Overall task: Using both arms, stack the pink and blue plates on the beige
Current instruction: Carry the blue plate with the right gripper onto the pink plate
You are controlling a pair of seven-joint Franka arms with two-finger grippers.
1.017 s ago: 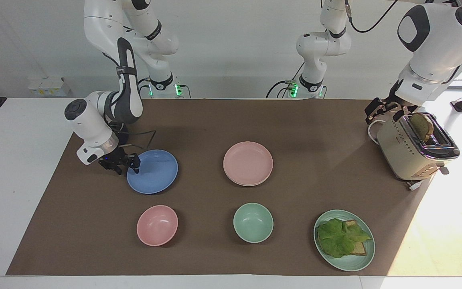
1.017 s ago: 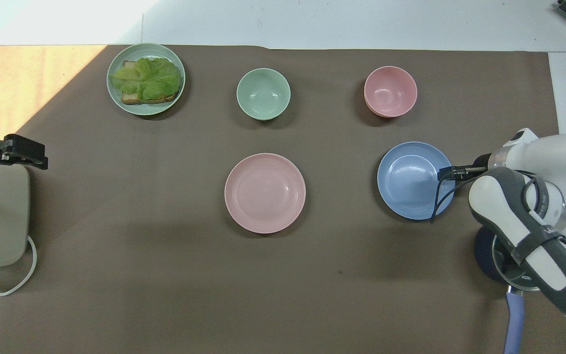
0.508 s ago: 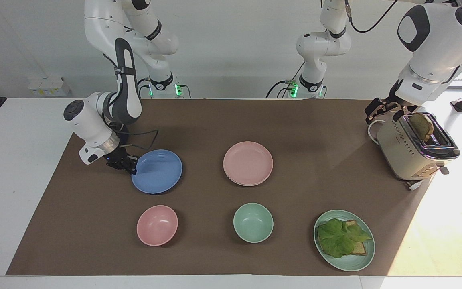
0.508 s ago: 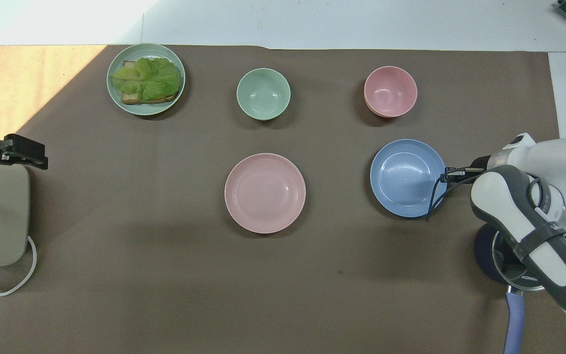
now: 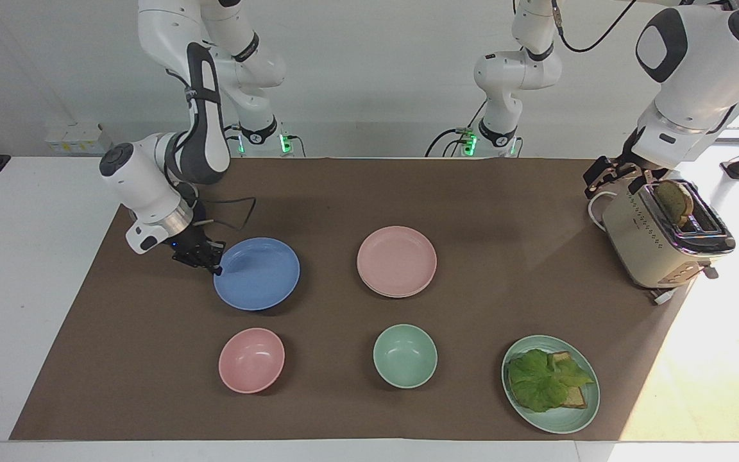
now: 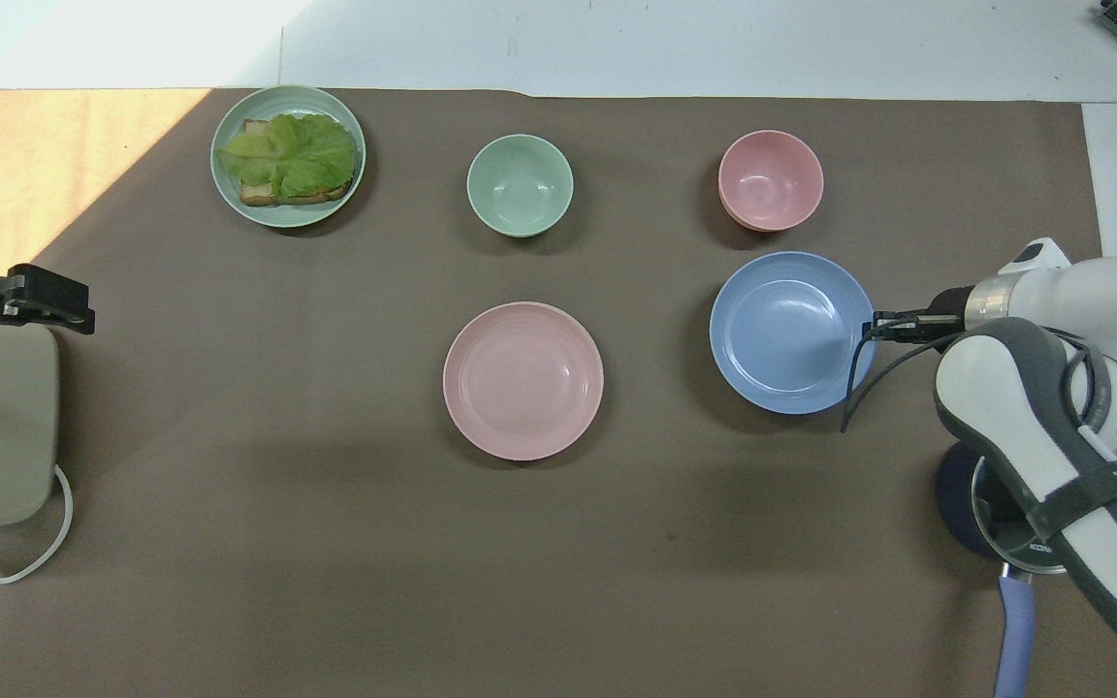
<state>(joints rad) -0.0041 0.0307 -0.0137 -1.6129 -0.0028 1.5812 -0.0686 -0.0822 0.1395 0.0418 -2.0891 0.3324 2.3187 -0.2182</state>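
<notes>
My right gripper (image 5: 213,264) is shut on the rim of the blue plate (image 5: 258,274), at the edge toward the right arm's end of the table. The plate (image 6: 791,333) hangs just above the brown mat and casts a shadow under it. The pink plate (image 5: 396,260) lies flat at the middle of the mat (image 6: 523,380). A thin pale rim under its edge is all that shows of the beige plate (image 5: 401,296). My left gripper (image 5: 602,177) waits open over the toaster's near end (image 6: 47,301).
A pink bowl (image 5: 251,359), a mint bowl (image 5: 405,355) and a mint plate of toast and lettuce (image 5: 568,420) line the mat's edge farthest from the robots. A toaster (image 5: 648,244) holding bread stands at the left arm's end. A blue-handled utensil (image 6: 1012,630) lies under the right arm.
My right gripper closed on the blue plate's rim, lifted it slightly and carried it toward the pink plate. The left arm has not moved.
</notes>
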